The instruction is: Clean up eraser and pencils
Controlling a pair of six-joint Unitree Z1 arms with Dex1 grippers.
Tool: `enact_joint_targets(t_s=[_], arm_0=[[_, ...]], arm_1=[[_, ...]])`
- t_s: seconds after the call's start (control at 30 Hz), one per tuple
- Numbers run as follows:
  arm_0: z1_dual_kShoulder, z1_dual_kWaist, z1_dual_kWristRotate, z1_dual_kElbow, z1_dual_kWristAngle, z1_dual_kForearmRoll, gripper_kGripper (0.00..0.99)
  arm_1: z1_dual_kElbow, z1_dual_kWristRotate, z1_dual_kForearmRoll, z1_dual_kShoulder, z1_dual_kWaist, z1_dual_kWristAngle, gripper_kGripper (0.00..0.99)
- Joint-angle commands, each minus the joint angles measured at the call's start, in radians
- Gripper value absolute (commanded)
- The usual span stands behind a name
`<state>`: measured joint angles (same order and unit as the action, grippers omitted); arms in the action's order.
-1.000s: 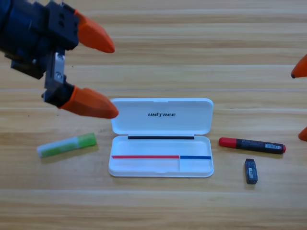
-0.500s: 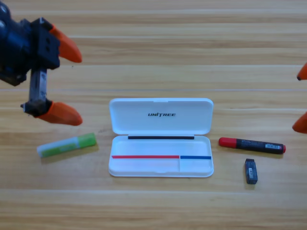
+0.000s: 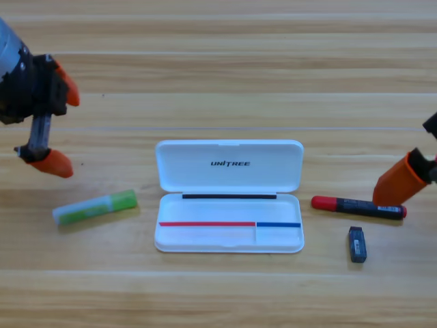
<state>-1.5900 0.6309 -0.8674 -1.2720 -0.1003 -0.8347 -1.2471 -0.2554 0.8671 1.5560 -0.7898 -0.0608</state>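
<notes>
While the left gripper (image 3: 58,128) hangs wide open and empty above the green stick (image 3: 95,208), the right gripper (image 3: 403,179) reaches in over the red marker's (image 3: 358,207) black end; whether it is open I cannot tell. Both pencils look light, stiff and smooth, best pinched mid-barrel. The marker lies left-right, cap toward the white case (image 3: 229,223). The eraser (image 3: 357,244) lies just below it, pointing up-down.
</notes>
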Motion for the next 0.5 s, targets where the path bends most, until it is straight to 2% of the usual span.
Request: enact_joint_targets(t_s=[0.03,0.23,0.37,0.5], arm_0=[[-0.117,-0.099,-0.033,0.019,-0.004,0.002,0.973],[-0.217,-0.117,-0.013,0.019,0.004,0.003,0.957],[-0.265,-0.123,0.034,-0.001,0.025,0.006,0.957],[-0.312,-0.123,0.077,-0.020,0.039,0.006,0.957]], arm_1=[[0.038,-0.099,0.007,0.161,0.026,0.091,0.966],[0.038,-0.212,-0.016,0.276,0.026,0.088,0.990],[0.026,-0.282,-0.037,0.358,0.026,0.044,0.990],[0.025,-0.317,-0.085,0.414,0.024,0.038,0.977]])
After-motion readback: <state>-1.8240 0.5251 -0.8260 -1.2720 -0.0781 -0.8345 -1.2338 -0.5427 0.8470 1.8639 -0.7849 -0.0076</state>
